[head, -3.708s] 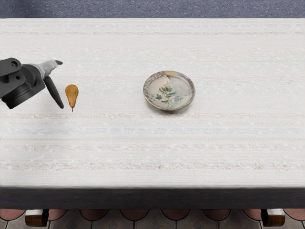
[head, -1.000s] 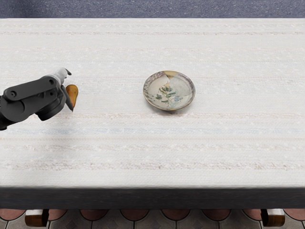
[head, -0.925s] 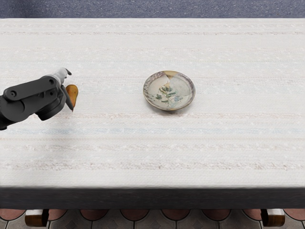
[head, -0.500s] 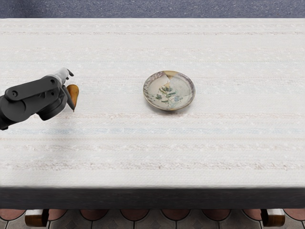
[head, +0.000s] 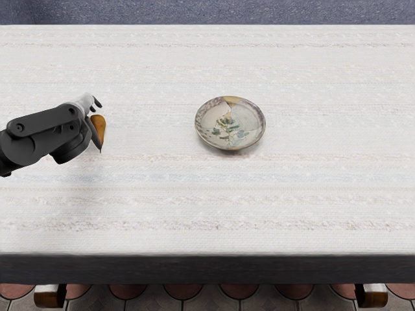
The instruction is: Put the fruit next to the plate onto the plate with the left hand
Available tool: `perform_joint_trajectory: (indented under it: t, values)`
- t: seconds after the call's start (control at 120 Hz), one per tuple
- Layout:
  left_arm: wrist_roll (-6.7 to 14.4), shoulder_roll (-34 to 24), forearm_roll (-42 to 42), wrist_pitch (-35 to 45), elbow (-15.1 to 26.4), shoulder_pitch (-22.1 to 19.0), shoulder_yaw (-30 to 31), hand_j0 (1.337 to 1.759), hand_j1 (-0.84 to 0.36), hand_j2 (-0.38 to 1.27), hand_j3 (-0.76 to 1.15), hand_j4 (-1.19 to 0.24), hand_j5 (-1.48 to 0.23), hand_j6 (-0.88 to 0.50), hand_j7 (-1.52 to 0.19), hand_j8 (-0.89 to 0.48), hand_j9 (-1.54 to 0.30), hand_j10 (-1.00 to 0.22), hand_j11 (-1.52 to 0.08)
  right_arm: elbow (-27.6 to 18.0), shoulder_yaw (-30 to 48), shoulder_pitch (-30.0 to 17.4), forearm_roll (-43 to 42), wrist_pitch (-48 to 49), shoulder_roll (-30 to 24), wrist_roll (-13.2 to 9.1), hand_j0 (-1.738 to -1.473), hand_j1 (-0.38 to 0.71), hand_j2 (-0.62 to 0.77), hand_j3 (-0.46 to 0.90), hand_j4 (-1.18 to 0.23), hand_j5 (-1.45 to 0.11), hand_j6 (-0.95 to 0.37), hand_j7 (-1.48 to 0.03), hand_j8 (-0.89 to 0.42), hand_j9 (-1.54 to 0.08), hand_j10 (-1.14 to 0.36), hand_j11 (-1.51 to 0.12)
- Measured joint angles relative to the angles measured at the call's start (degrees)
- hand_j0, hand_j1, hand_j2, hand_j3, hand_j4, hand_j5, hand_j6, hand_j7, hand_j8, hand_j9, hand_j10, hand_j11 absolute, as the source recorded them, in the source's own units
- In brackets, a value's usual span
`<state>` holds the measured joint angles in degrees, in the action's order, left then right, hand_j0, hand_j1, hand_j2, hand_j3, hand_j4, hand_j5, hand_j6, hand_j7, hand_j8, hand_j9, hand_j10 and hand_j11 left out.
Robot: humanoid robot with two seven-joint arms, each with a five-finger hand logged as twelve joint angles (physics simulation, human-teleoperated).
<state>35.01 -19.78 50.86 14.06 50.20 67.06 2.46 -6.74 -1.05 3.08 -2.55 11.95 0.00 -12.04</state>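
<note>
Head view: the left hand [head: 72, 131] comes in from the left edge, low over the desk [head: 292, 207], and sits against the pear [head: 99, 122]. Only the pear's right side shows, an orange sliver past the dark palm. One of the fingers [head: 95, 135] lies across the front of the fruit, and lighter fingertips curl over its top. Whether the fingers hold the pear yet, and how firmly, cannot be told, since the far side of the fruit is hidden. The pear still rests on the desk; no gap or shadow shows under it.

The plate [head: 209, 108] sits well apart to the right, near the middle of the desk. It is empty apart from its painted pattern, and nothing lies between it and the hand. The right arm does not show.

The step in hand looks like the grasp itself, the close on the fruit, with the carry not yet begun. The pear is nowhere near the plate, so most of the task is left. The next move calls for a secure grip on the pear, then a lift straight up, high enough to pass the plate's raised rim. Then comes a sweep to the right across the bare desk, keeping the pear pinched so its tapered, smooth body does not slip out. It ends with a low release over the plate's centre, so the fruit does not roll off the edge.
</note>
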Motion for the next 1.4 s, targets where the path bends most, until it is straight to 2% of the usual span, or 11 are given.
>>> perform_joint_trajectory:
  t: [0.258,0.542,0.9,1.4]
  values:
    - [0.0,0.0,-0.06,-1.14,0.02,0.16,-0.07,1.658,-0.05,0.26,0.0,-0.35,-0.46,-0.36,-0.46,-0.36,-0.46,-0.36,-0.46,0.03,0.0,0.0,0.0,0.0,0.0,0.0,-1.658,-0.35,0.0,0.0,0.0,0.0,0.0,0.0,0.0,0.0,0.0,0.0]
    - [-0.01,0.0,-0.08,-1.39,0.06,0.33,-0.09,1.658,-0.09,0.2,0.0,-0.38,-0.5,-0.39,-0.5,-0.39,-0.5,-0.39,-0.5,0.04,0.0,0.0,0.0,0.0,0.0,0.0,-1.658,-0.35,0.0,0.0,0.0,0.0,0.0,0.0,0.0,0.0,0.0,0.0]
    - [-0.01,0.0,0.09,-2.42,0.06,0.43,-0.1,1.657,-0.11,0.19,0.0,-0.46,-0.56,-0.33,-0.57,-0.39,-0.57,-0.44,-0.57,0.06,0.0,0.0,0.0,-0.01,0.0,0.01,-1.658,-0.35,0.0,0.0,0.0,0.0,0.0,0.0,0.0,0.0,0.0,0.0]
    - [-0.01,0.0,0.28,-3.2,0.05,0.53,-0.19,1.657,-0.18,0.31,0.0,-0.54,-0.62,-0.3,-0.64,-0.35,-0.66,-0.51,-0.66,0.06,0.0,0.0,0.0,-0.04,0.0,0.0,-1.658,-0.35,0.0,0.0,0.0,0.0,0.0,0.0,0.0,0.0,0.0,0.0]
